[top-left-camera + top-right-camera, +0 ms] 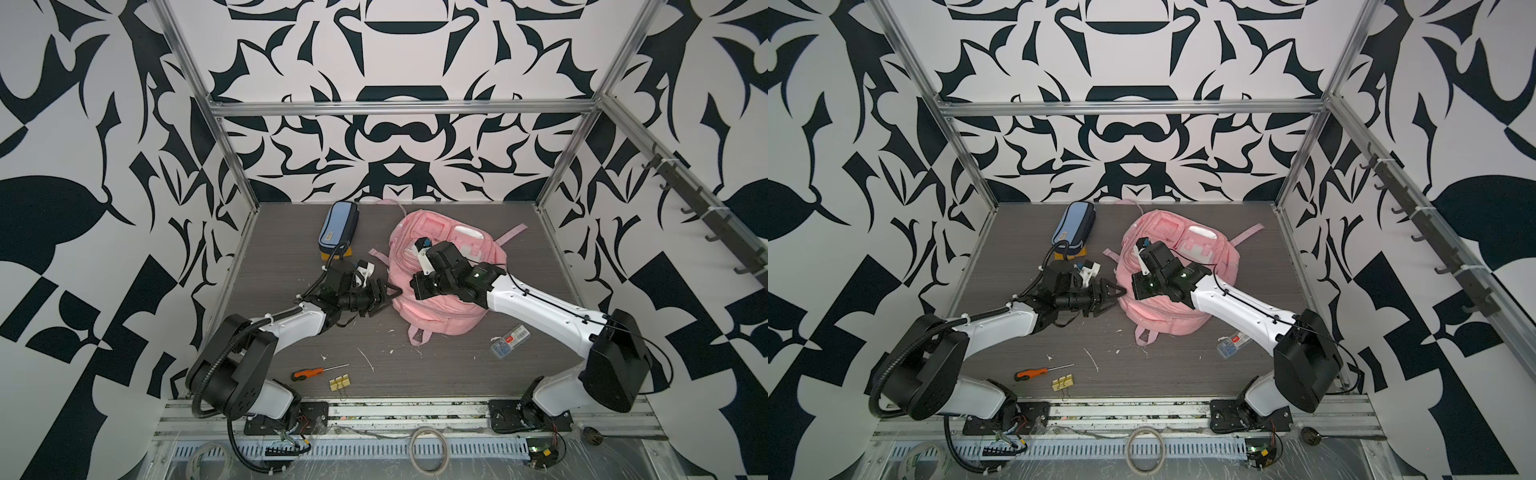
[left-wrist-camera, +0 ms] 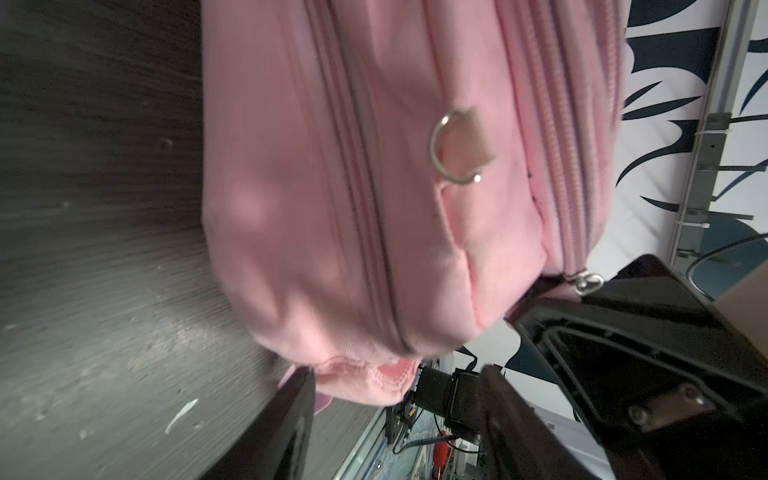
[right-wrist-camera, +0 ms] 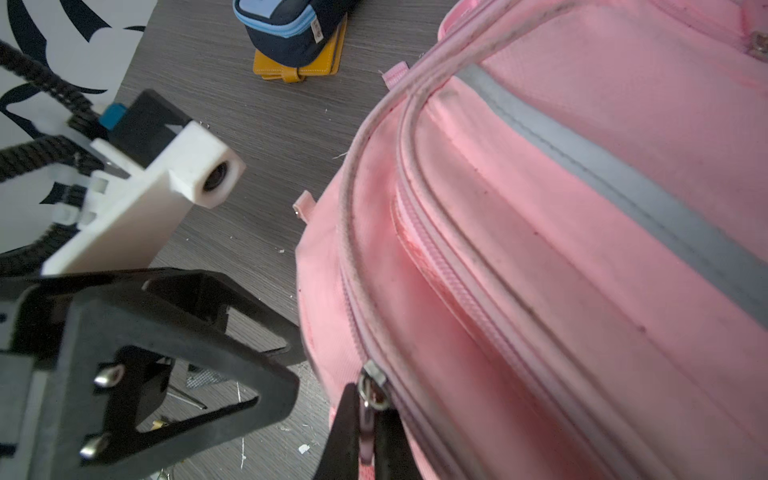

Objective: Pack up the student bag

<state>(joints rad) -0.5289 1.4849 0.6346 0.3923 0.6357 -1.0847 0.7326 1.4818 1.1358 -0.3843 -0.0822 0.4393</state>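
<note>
The student bag (image 1: 440, 318) (image 1: 1167, 322) is a big pink backpack lying in the middle of the table. My right gripper (image 3: 368, 399) is shut on the bag's zip pull (image 3: 367, 419), just below the metal slider (image 3: 374, 376); in both top views the wrist hides its fingers. My left gripper (image 1: 388, 293) (image 1: 1115, 294) (image 2: 397, 374) is at the bag's left side, its fingers wide apart. A pink fabric edge (image 2: 374, 376) lies loosely between the fingertips, not pinched. A metal D-ring (image 2: 451, 149) shows on the bag's side.
A blue pencil case (image 1: 338, 226) lies on a yellow wallet (image 1: 348, 252) at the back left. Near the front lie an orange-handled screwdriver (image 1: 307, 374) and yellow binder clips (image 1: 340, 382). A clear plastic box (image 1: 509, 340) sits right of the bag.
</note>
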